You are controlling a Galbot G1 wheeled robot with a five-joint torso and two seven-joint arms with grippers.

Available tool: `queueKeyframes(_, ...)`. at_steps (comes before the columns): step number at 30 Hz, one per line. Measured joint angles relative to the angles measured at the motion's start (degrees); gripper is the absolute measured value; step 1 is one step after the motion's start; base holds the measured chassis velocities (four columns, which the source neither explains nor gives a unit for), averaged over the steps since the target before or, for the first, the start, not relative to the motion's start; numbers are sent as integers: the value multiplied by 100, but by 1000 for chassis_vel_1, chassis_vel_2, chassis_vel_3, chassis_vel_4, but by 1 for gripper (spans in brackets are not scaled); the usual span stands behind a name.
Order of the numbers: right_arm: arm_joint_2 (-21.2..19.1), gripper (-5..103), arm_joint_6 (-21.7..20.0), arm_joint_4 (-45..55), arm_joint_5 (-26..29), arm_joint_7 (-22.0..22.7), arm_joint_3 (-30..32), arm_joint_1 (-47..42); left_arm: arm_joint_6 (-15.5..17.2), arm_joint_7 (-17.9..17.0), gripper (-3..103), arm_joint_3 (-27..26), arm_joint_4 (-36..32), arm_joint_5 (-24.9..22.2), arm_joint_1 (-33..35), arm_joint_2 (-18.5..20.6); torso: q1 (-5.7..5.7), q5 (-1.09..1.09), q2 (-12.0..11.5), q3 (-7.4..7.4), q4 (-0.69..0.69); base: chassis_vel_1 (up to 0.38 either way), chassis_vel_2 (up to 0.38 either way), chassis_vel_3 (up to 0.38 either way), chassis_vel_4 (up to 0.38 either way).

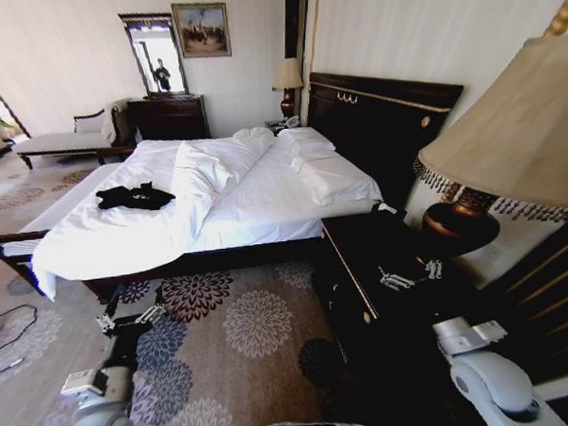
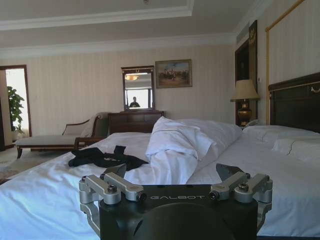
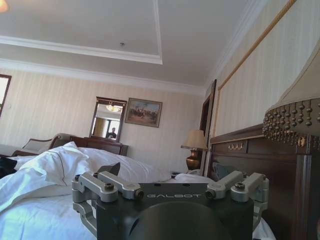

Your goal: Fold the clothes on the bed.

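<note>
The clothes, one black T-shirt point(image 1: 132, 196), lie crumpled on the white sheet at the left side of the bed point(image 1: 265, 209), to the left of a bunched ridge of duvet point(image 1: 202, 174). In the left wrist view the T-shirt point(image 2: 105, 159) lies well past my left gripper point(image 2: 172, 172), which stands open with nothing in it. That left gripper point(image 1: 133, 320) is held level, higher than the bed top, short of the bed's near edge. My right gripper point(image 1: 409, 276) hovers above the dark nightstand, far from the T-shirt. Seen from its own wrist, the right gripper point(image 3: 167, 170) is open and empty.
A dark nightstand point(image 1: 362, 266) with a big shaded lamp point(image 1: 507, 137) stands close on my right. The tall dark headboard point(image 1: 383, 114) backs the pillows point(image 1: 325, 173). A chaise point(image 1: 64, 142) and dresser point(image 1: 167, 116) line the far wall. A cable point(image 1: 11, 340) lies on the flowered carpet point(image 1: 251, 328).
</note>
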Motion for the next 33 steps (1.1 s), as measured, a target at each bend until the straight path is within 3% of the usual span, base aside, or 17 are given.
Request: queueKeyframes(33, 43, 100, 6, -110, -4, -5, -32, 50, -81, 50, 100, 14, 71, 53, -3, -5, 0, 0, 0, 0, -1, -48, 47, 50, -49)
